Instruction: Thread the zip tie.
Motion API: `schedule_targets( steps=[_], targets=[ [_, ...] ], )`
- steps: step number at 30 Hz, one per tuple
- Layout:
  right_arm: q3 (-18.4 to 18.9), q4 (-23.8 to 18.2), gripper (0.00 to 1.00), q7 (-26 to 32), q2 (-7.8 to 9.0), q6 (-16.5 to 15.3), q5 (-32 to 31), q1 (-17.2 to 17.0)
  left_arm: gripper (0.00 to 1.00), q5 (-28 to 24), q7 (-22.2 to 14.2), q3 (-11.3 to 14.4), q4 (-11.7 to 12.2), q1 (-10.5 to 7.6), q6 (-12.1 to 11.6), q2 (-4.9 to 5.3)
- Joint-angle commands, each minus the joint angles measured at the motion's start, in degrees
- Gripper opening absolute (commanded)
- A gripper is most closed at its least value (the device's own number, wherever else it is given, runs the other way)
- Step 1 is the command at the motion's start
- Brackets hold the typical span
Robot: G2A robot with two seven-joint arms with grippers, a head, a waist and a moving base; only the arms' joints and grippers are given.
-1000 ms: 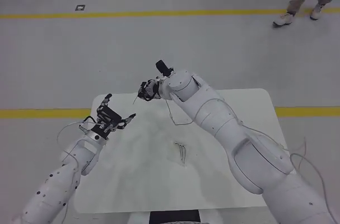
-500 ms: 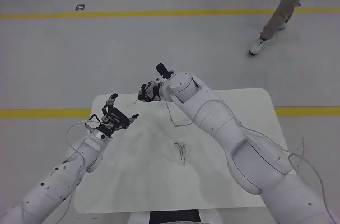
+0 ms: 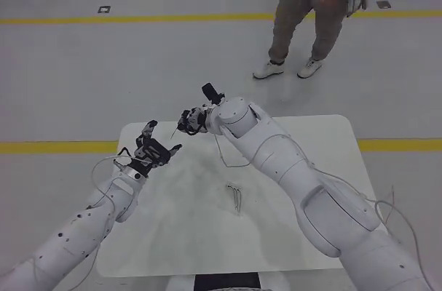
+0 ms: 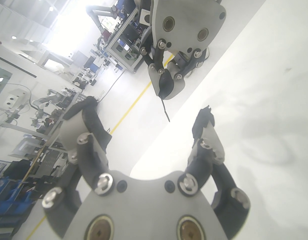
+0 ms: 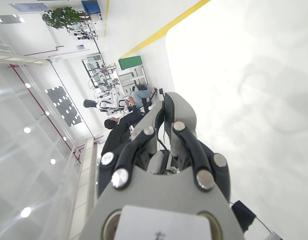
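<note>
Zip tie (image 4: 165, 109) is pinched between the closed fingers of the right gripper (image 3: 185, 123), upper left of centre in the top view, over the table (image 3: 301, 233); the left gripper (image 3: 162, 140) is held wide open near it, lower left.

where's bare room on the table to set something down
Bare: the near strip of the white table, in front of the thin zip-tie bundle. Crowded: far left corner, where the open left gripper faces the right gripper.

Top camera looks down on the table (image 3: 184, 218), which both close wrist cameras share.
</note>
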Motion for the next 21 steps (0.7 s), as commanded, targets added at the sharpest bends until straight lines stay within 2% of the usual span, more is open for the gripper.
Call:
schedule_targets(
  steps=[1,7,13,14,15,17,19,21],
  targets=[
    [-0.01,0.0,0.0,0.01,0.0,0.0,0.0,0.01,1.0,0.0,0.03,0.06,0.03,-0.06,-0.14,0.02],
    [0.02,-0.08,0.0,-0.21,0.01,-0.12,-0.03,-0.19,1.0,0.0,0.1,-0.05,0.15,-0.15,-0.31,-0.08],
    [1.64,-1.9,0.0,-2.18,0.58,0.0,-0.94,-1.95,1.0,0.0,1.03,1.21,1.2,-1.27,1.64,0.1],
    [1.86,-2.07,0.0,-2.21,0.68,0.0,-1.12,-2.05,0.9,0.0,1.17,1.43,1.33,-1.47,1.82,0.15],
    [2.07,-2.22,0.0,-2.21,0.77,0.0,-1.26,-2.16,0.73,0.0,1.3,1.69,1.48,-1.7,1.92,0.21],
    [2.6,-2.69,0.0,-2.32,0.97,0.0,-1.45,-2.41,0.57,0.0,1.46,2.32,1.72,-2.27,2.18,0.31],
    [3.05,-3.23,0.0,-2.34,1.13,0.0,-1.5,-2.69,0.49,0.0,1.46,2.89,1.87,-2.77,2.4,0.37],
    [3.45,-3.67,0.0,-2.21,1.3,0.0,-1.65,-3.01,0.47,0.0,1.47,3.67,2.2,-3.39,2.67,0.48]
  ],
)
